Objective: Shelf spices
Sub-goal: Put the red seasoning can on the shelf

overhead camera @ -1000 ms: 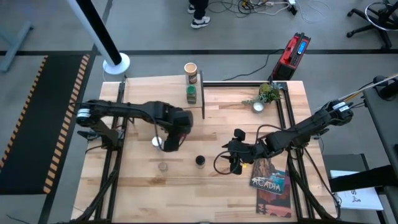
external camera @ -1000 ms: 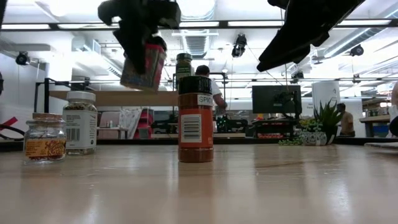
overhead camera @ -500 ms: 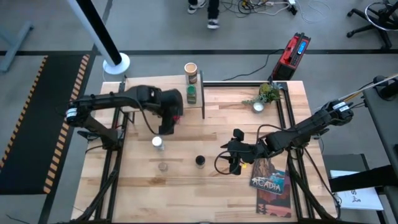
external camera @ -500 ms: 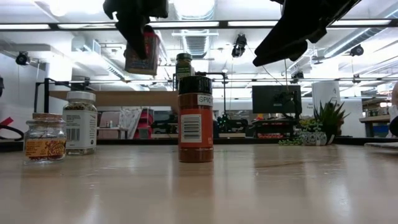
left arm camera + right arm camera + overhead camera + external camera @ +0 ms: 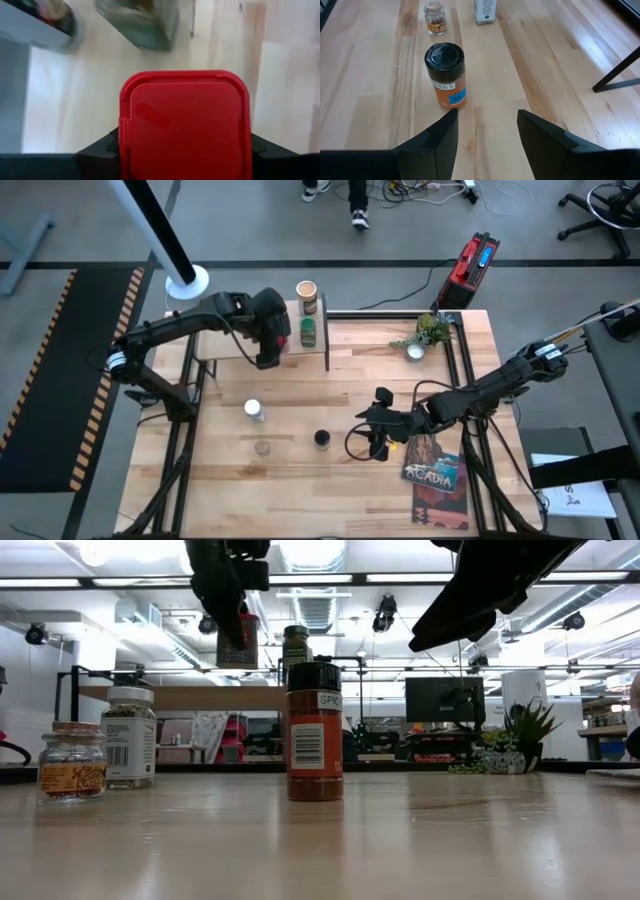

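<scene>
1. High view: we see the left end effector (image 5: 272, 340) closed on the red square tin (image 5: 281, 340), held over the shelf (image 5: 225, 346) at about 11 o'clock on the desk (image 5: 350, 480). At the shelf's 3 o'clock end stand the green-lidded jar (image 5: 308, 332) and the tan cylindrical canister (image 5: 307, 294). The white-capped clear jar (image 5: 254, 410), a small clear jar (image 5: 262, 448) and the dark-capped brown jar (image 5: 321, 439) wait on the desk near its middle. The right end effector (image 5: 378, 442) hovers at 3 o'clock of the brown jar, beside the Acadia book (image 5: 432, 472); the plant (image 5: 430, 332) sits at 1 o'clock.

2. Low view: the tin (image 5: 237, 638) hangs upright above shelf height in the left end effector (image 5: 228, 600). The brown jar (image 5: 314, 732) stands in the foreground.

3. Left wrist view: the tin's red lid (image 5: 184, 125) fills the lower middle of the frame, pinched on two opposite flat sides by the fingers (image 5: 97, 147). We judge the tin light and rigid; its flat walls suit this side pinch, though smooth metal could slip.

4. Right wrist view: the right end effector (image 5: 487, 127) is open, its fingers (image 5: 442, 135) apart, with the brown jar (image 5: 446, 75) just ahead. We judge that jar light, hard and round, best gripped across the body below the cap; glass or plastic, we cannot tell.
</scene>
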Motion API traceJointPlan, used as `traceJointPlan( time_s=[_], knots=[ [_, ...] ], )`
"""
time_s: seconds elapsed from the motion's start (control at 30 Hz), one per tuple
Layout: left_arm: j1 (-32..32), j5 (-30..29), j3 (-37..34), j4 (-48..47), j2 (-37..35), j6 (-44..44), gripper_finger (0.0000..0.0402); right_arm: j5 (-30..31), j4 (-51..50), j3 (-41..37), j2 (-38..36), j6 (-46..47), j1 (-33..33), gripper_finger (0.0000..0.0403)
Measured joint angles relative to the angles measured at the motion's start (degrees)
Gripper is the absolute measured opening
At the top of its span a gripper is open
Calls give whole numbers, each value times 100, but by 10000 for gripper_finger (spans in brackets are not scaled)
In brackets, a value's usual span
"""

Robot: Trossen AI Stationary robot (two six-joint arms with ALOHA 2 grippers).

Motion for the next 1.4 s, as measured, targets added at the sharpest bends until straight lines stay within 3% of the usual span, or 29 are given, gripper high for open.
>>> traceJointPlan(
  time_s=[0.27,0.47,0.73,1.03,1.4],
  knots=[
    [532,56,-51,303,4,454,191,0,0,0,0,0,0,181],
    [1069,730,-85,470,70,837,192,0,1,-2,0,7,2,181],
    [1750,1084,-90,615,318,1183,192,0,3,-4,0,57,2,181],
    [1997,1194,-35,704,681,1532,193,2,7,-39,-2,-4,0,181],
    [2097,1179,772,434,1180,1798,194,63,46,-61,-5,-54,0,181]
  ],
)
